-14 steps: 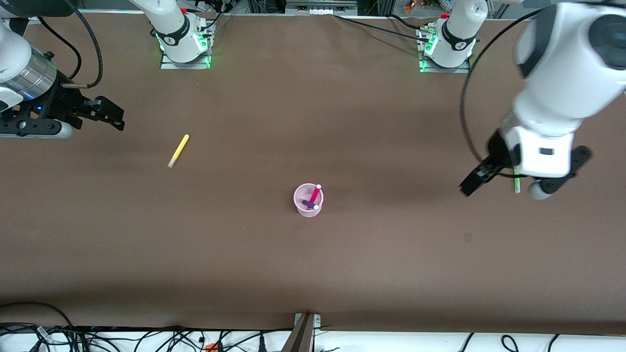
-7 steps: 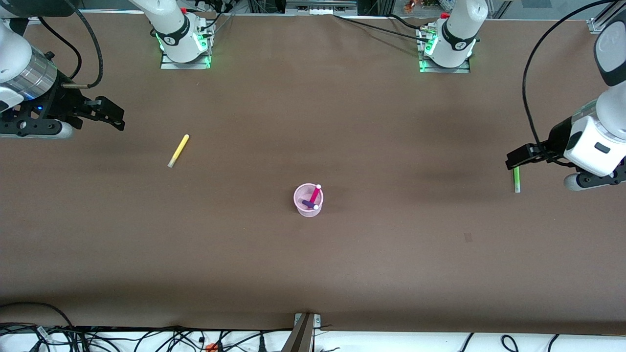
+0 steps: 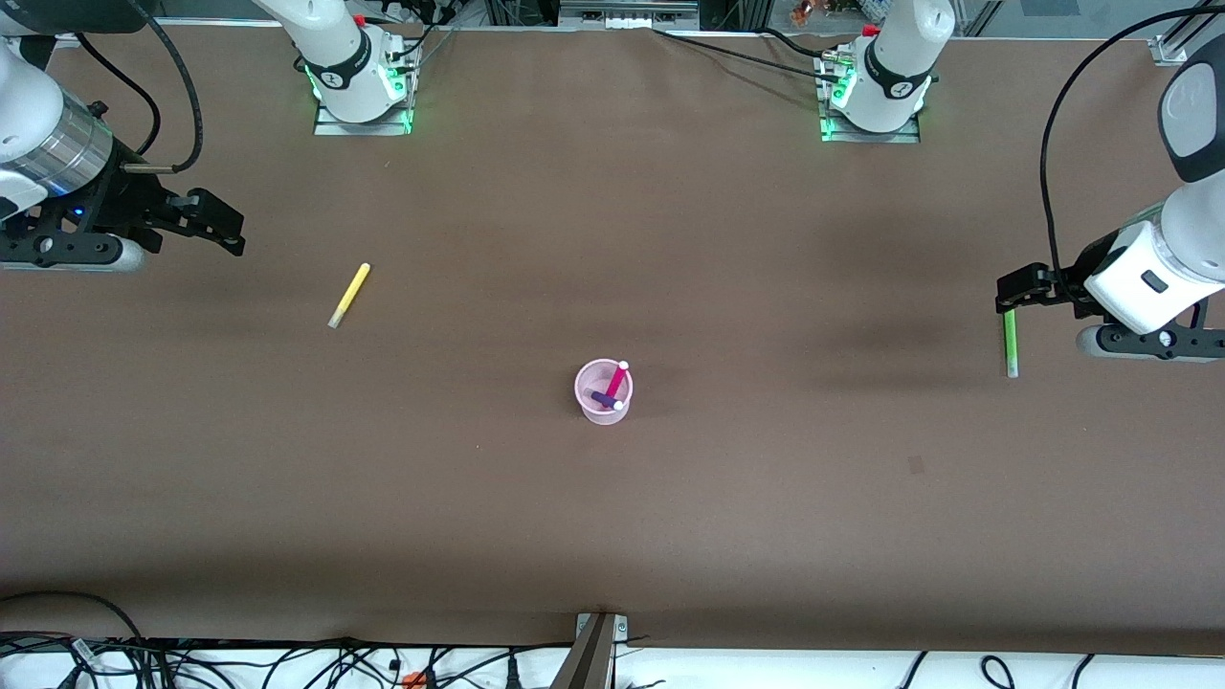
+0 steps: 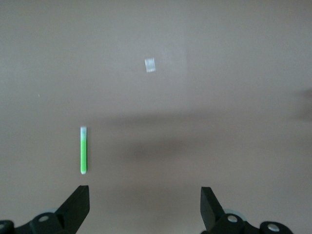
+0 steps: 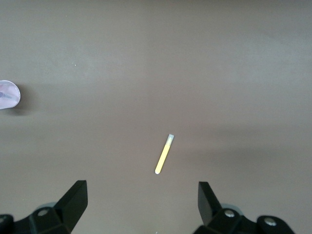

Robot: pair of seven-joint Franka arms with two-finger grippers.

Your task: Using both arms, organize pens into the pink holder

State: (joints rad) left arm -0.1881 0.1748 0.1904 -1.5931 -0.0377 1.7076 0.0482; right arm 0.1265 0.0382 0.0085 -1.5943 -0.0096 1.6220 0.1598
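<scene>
The pink holder [image 3: 603, 390] stands mid-table with the magenta pen [image 3: 617, 378] and the purple pen [image 3: 604, 399] in it. The yellow pen [image 3: 348, 295] lies flat toward the right arm's end. It also shows in the right wrist view [image 5: 164, 154]. The green pen [image 3: 1010, 344] lies flat toward the left arm's end. It also shows in the left wrist view [image 4: 83, 151]. My left gripper [image 3: 1026, 287] is open and empty, above the green pen's end nearest the bases [image 4: 145, 204]. My right gripper [image 3: 218, 225] is open and empty, off to the side of the yellow pen [image 5: 142, 202].
The brown table [image 3: 612, 536] carries a small pale mark [image 3: 916, 465], nearer the front camera than the green pen. It also shows in the left wrist view [image 4: 149, 65]. The holder's rim shows at the right wrist view's edge [image 5: 7, 94]. Cables run along the table's front edge.
My left arm has swung toward its end of the table. Its gripper has moved from beside the green pen to above that pen's end nearest the bases. My right arm has not moved.
</scene>
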